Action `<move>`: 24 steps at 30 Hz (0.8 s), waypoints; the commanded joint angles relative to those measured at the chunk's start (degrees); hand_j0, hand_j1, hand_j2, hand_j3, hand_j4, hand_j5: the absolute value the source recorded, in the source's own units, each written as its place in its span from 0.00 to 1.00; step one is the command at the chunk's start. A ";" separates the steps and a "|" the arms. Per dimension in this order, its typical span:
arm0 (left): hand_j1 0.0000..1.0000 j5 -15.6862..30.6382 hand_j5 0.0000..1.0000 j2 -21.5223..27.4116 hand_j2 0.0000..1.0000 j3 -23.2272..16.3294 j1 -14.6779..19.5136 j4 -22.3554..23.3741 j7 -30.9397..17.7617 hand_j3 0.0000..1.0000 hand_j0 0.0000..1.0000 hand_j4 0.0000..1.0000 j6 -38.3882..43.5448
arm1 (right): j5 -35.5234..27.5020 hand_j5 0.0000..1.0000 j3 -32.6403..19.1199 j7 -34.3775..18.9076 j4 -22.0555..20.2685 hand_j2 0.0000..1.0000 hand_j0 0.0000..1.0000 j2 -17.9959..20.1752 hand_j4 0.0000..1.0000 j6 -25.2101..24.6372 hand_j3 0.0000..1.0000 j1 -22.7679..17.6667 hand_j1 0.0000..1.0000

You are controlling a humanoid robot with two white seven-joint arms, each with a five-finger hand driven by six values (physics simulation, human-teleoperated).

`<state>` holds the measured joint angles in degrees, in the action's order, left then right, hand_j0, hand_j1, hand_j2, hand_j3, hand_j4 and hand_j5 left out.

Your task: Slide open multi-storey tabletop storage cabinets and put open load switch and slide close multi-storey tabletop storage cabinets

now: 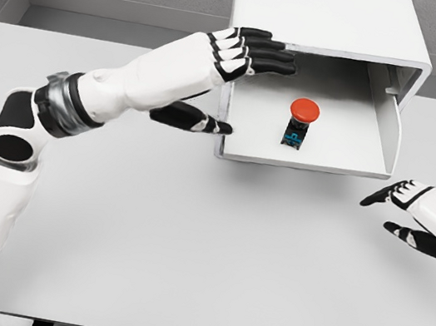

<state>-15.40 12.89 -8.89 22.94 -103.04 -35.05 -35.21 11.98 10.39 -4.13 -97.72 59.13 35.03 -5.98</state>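
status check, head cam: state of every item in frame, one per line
white tabletop storage cabinet: bottom drawer slid open
white drawer tray: pulled out, holding the switch
red-capped load switch with black body: upright inside the drawer, free of both hands
left hand: open, fingers extended at the drawer's left wall, thumb at its front corner
right hand: open, holds nothing, over the grey table

Bright, even light with no glare; the render is sharp throughout, nothing blurred or bent at the edges; soft faint shadows lie on the tabletop (186, 250); the drawer (306, 145) is shaded under the cabinet (329, 14).
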 commanded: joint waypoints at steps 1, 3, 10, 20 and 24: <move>1.00 4.86 1.00 6.09 1.00 6.33 -0.44 -0.15 0.05 1.00 1.00 1.00 0.21 | -0.38 0.66 0.07 -0.01 -0.54 0.66 0.66 -0.51 0.66 -0.03 0.66 0.00 0.66; 1.00 6.70 1.00 9.43 1.00 13.89 -6.68 0.11 0.05 1.00 1.00 1.00 0.21 | -0.29 0.66 0.07 -0.01 -1.24 0.66 0.66 -0.86 0.66 -0.03 0.66 0.00 0.66; 1.00 7.67 1.00 10.67 1.00 29.72 -18.55 14.52 0.05 1.00 1.00 1.00 0.21 | -0.21 0.66 -0.01 -0.09 -1.24 0.66 0.66 -1.91 0.66 -0.03 0.66 0.09 0.66; 1.00 3.54 1.00 10.05 1.00 29.28 -21.01 21.30 0.05 1.00 1.00 1.00 0.21 | 0.15 0.66 0.16 -0.18 -1.15 0.66 0.66 -3.23 0.66 -0.03 0.66 0.70 0.66; 1.00 2.84 1.00 9.96 1.00 28.58 -21.01 21.74 0.05 1.00 1.00 1.00 0.21 | 0.67 0.66 2.09 -0.36 -1.06 0.66 0.66 -4.29 0.66 -0.03 0.66 3.51 0.66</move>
<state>-12.60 22.85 20.00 1.93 -81.74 -35.02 -35.14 12.83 11.66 -4.45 -98.79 55.13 35.03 -1.59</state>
